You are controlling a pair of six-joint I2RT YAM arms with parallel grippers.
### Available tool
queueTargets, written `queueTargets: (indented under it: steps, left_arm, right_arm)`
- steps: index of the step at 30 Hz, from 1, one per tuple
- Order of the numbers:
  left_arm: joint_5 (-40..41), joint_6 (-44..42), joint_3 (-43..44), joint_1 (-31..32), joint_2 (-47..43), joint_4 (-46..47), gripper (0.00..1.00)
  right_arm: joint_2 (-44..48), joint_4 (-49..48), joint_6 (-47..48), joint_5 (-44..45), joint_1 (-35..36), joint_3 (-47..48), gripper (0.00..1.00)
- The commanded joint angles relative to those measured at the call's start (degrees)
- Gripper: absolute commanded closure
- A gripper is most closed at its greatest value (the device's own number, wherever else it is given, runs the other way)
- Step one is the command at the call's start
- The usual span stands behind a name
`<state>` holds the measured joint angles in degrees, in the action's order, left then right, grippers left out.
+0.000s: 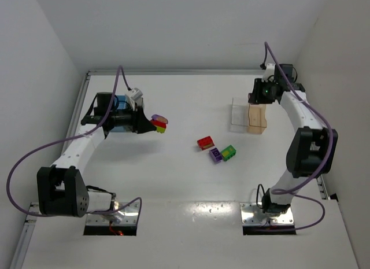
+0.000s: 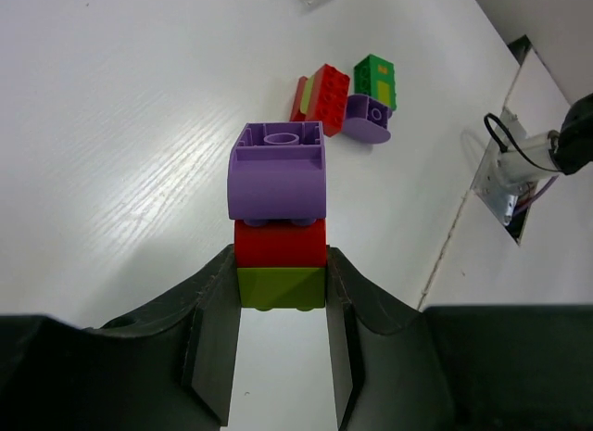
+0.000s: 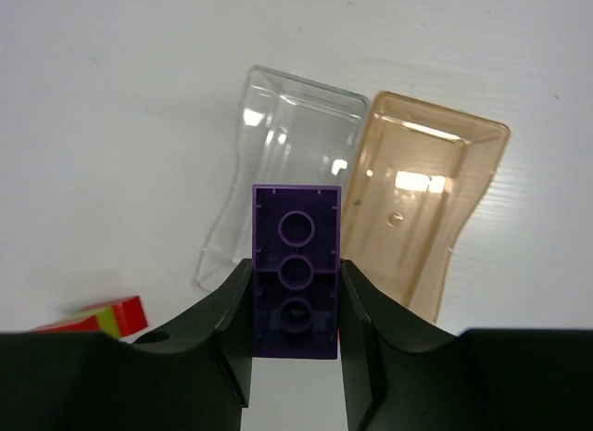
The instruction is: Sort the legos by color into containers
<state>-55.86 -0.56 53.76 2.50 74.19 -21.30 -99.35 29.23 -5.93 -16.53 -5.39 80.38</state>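
a purple brick (image 3: 296,246) is pinched by the right gripper (image 3: 296,306) over the clear bin (image 3: 287,125) and tan bin (image 3: 435,190), likely for release, while a purple-red-green stack (image 2: 278,241) is clamped by the left gripper (image 2: 281,297).

A purple-red-green stack (image 2: 278,218) is being held at the left, a purple brick (image 3: 296,264) far right, near the side-by-side clear bin (image 3: 278,153) and tan bin (image 3: 435,190). A red brick (image 1: 204,143) and a purple-green pair (image 1: 222,154) are lying in the middle.
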Motion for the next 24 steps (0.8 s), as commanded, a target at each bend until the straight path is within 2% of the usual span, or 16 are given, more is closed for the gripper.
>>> queueTargets:
  steps: [1, 7, 15, 19, 20, 23, 24]
  left_arm:
    - [2.1, 1.5, -0.1, 1.5, -1.1, 3.6, 0.86]
    - [2.9, 1.5, 2.8, 2.1, 0.6, 3.6, 0.83]
    - [3.9, 1.5, 2.8, 2.1, 0.6, 3.6, 0.83]
    - [3.9, 1.5, 2.8, 2.1, 0.6, 3.6, 0.83]
    - [3.9, 1.5, 2.8, 2.1, 0.6, 3.6, 0.83]
    - [3.9, 1.5, 2.8, 2.1, 0.6, 3.6, 0.83]
    - [3.9, 1.5, 2.2, 2.1, 0.6, 3.6, 0.83]
  right_arm:
    - [0.6, -0.7, 2.7, 9.8, 0.4, -3.2, 1.0]
    - [0.6, -4.0, 2.2, 13.9, -0.1, -7.9, 1.0]
    - [0.1, -5.9, 1.6, 16.6, -0.1, -10.0, 0.81]
    - [-1.7, -5.9, 1.0, 16.0, -0.1, -9.5, 0.63]
    - [-1.7, -5.9, 1.0, 14.8, -0.1, -9.5, 0.52]
    - [-1.7, -5.3, 1.0, 12.3, -0.1, -8.7, 0.4]
    - [-1.7, -5.3, 1.0, 11.6, -0.1, -8.1, 0.33]
